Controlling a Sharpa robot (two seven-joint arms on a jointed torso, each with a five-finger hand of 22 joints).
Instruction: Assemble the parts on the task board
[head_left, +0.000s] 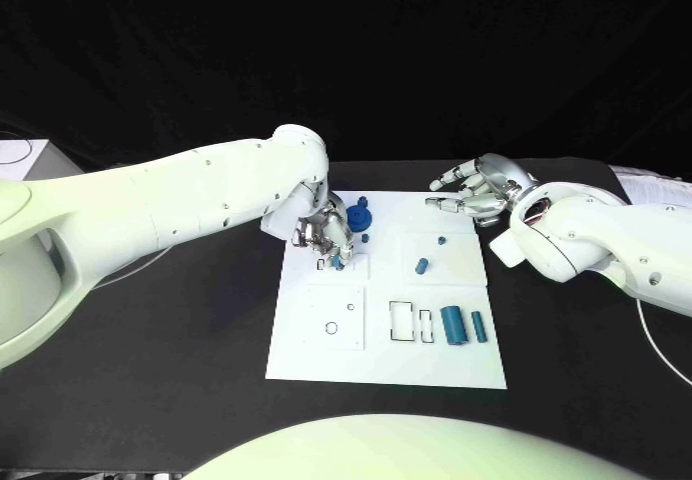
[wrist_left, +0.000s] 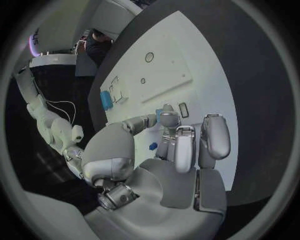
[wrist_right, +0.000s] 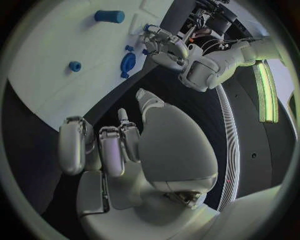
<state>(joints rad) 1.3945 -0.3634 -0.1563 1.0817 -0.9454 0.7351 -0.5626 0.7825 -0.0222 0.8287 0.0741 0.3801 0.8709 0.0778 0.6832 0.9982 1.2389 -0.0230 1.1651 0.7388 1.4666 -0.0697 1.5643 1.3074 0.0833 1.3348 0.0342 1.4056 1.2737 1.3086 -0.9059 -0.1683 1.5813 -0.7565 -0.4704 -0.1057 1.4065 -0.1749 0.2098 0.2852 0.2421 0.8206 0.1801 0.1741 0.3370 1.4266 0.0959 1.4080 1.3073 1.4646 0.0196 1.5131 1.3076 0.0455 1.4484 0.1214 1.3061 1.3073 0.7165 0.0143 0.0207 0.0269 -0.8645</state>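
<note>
The white task board (head_left: 387, 350) lies mid-table. My left hand (head_left: 323, 238) reaches down over its far left corner, and its fingertips pinch a small blue part (head_left: 336, 262) above the board; the same part (wrist_left: 153, 146) sits between thumb and fingers in the left wrist view. A blue gear-like part (head_left: 361, 215) and a small blue piece (head_left: 366, 238) lie just right of that hand. A blue peg (head_left: 423, 266) and a tiny blue piece (head_left: 441, 240) lie further right. My right hand (head_left: 476, 190) hovers at the board's far right corner, fingers loosely bent and apart, holding nothing.
Two blue cylinders (head_left: 453, 324) (head_left: 477, 324) lie side by side on the board's right part, next to outlined rectangular slots (head_left: 405, 321). A square outlined plate with holes (head_left: 336, 317) takes up the board's left part. Papers (head_left: 656, 188) lie at the far right.
</note>
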